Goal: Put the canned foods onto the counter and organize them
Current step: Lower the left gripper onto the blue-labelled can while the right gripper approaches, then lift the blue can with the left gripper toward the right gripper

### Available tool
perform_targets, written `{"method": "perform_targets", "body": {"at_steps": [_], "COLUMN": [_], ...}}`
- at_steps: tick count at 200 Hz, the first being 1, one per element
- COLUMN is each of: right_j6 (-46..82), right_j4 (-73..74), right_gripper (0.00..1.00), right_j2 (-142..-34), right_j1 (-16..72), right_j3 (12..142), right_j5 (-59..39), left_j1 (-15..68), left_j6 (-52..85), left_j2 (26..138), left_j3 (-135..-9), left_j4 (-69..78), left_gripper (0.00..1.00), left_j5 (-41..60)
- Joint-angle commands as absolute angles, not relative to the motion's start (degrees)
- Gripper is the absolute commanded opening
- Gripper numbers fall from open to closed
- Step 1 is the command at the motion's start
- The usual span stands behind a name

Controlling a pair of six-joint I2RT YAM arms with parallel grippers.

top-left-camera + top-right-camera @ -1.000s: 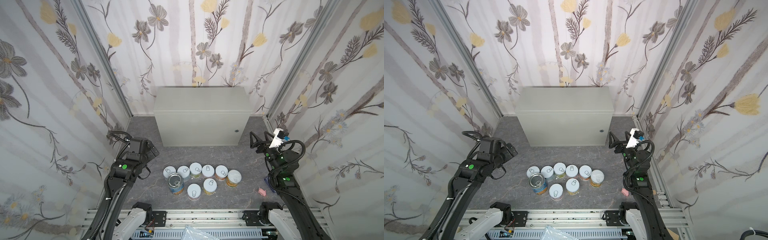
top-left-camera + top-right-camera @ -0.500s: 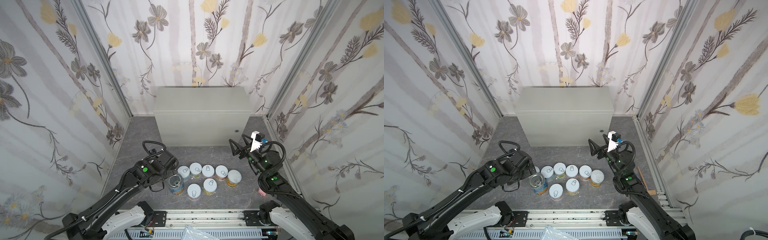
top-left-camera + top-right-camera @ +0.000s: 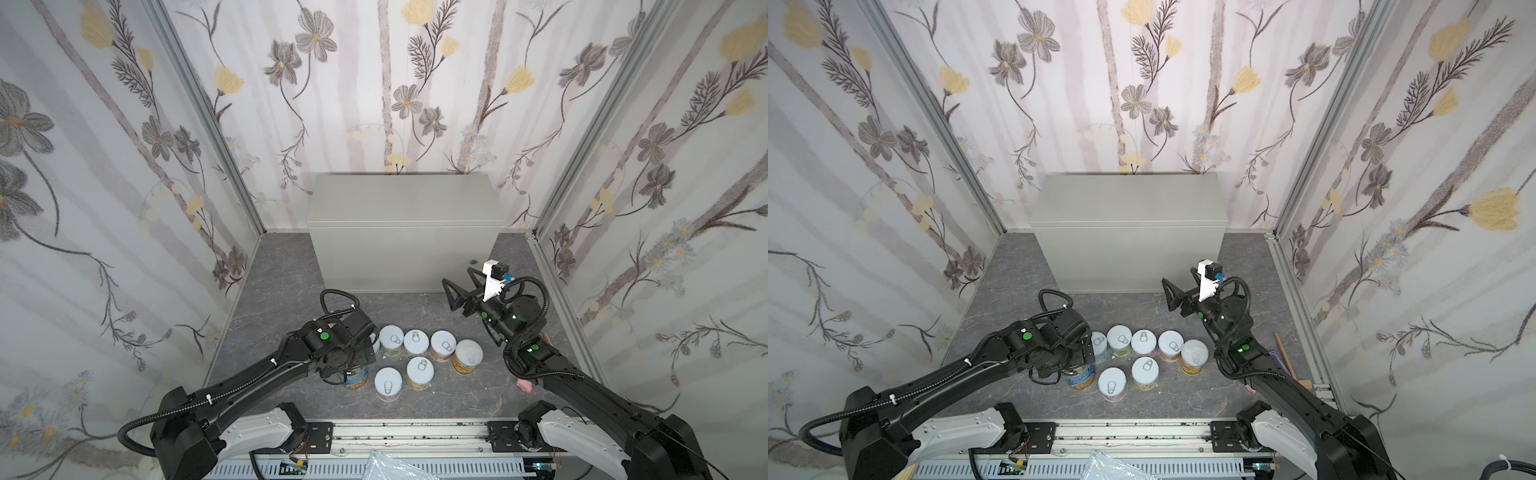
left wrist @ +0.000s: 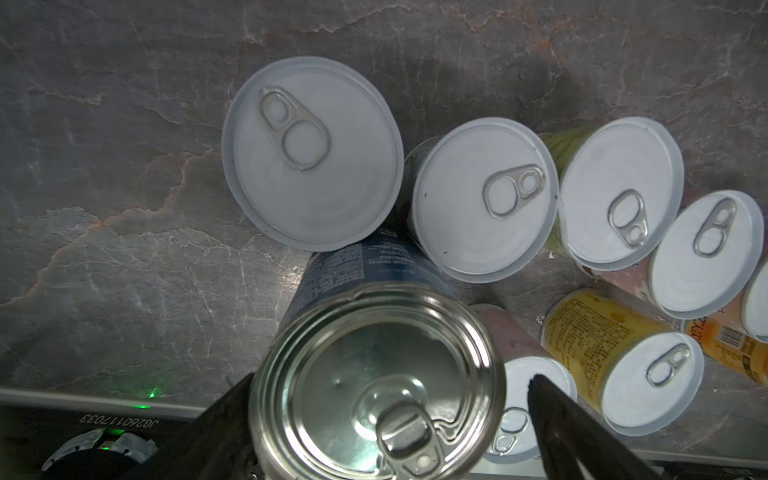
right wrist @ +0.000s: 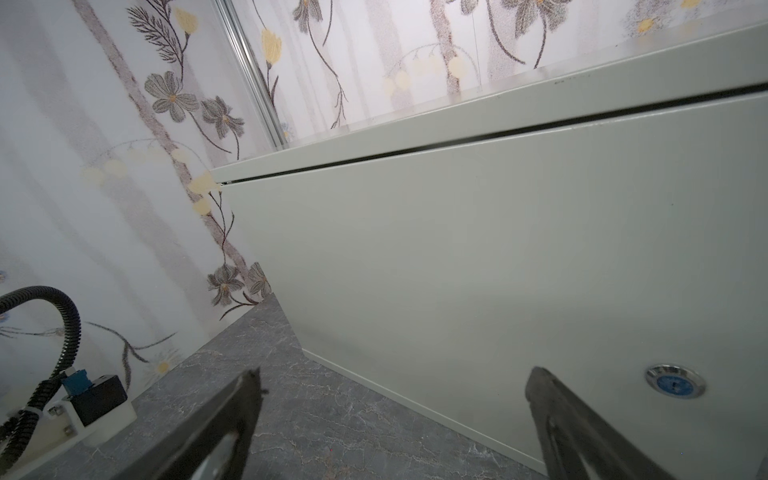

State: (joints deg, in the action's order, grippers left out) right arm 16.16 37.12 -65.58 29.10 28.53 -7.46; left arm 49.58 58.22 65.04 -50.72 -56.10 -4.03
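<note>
Several short canned foods with white pull-tab lids (image 3: pixel 416 341) (image 3: pixel 1144 340) (image 4: pixel 311 153) stand clustered on the dark marbled floor, with an orange-yellow can (image 3: pixel 467 352) (image 3: pixel 1194 353) at their right end. My left gripper (image 4: pixel 390 377) is open, one finger on each side of the metal top of the taller blue-labelled can (image 4: pixel 374 374) (image 3: pixel 356 376) (image 3: pixel 1079 376). The left wrist hides that gripper in both top views. The light-grey counter (image 3: pixel 403 199) (image 3: pixel 1125 199) (image 5: pixel 498 249) stands at the back with a bare top. My right gripper (image 3: pixel 457 280) (image 3: pixel 1179 280) (image 5: pixel 395 374) is open and empty, in the air facing the counter's front.
A round lock (image 5: pixel 675 380) (image 3: pixel 473 261) sits low on the counter's door. A small pink object (image 3: pixel 525 385) and a wooden stick (image 3: pixel 1285 357) lie near the right wall. Flowered walls close in both sides. A metal rail (image 3: pixel 395 432) runs along the front.
Both arms swung in from the side walls. The left gripper came down around the blue-labelled can. The right gripper moved left toward the counter's front.
</note>
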Motion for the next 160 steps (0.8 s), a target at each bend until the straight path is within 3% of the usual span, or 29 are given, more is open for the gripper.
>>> {"method": "perform_targets", "body": {"at_steps": [1, 71, 160], "right_j6": [15.25, 14.33, 12.48], "right_j4": [40.62, 40.1, 37.62], "right_gripper": [1.0, 1.0, 1.0], "right_j2": [-66.34, -67.28, -67.03], "right_j1": [29.71, 31.1, 32.92], "right_j3": [29.34, 29.88, 30.69], "right_j5": [-6.53, -5.44, -3.34], "left_j1": [49.63, 49.61, 49.57], "left_j6": [58.86, 57.89, 56.94], "left_j2": [66.06, 66.98, 69.11], "left_j3": [-51.14, -45.89, -44.01], "left_j4": [-61.2, -53.28, -50.22], "left_gripper": [1.0, 1.0, 0.86], "left_j5": [-8.73, -5.96, -9.45]}}
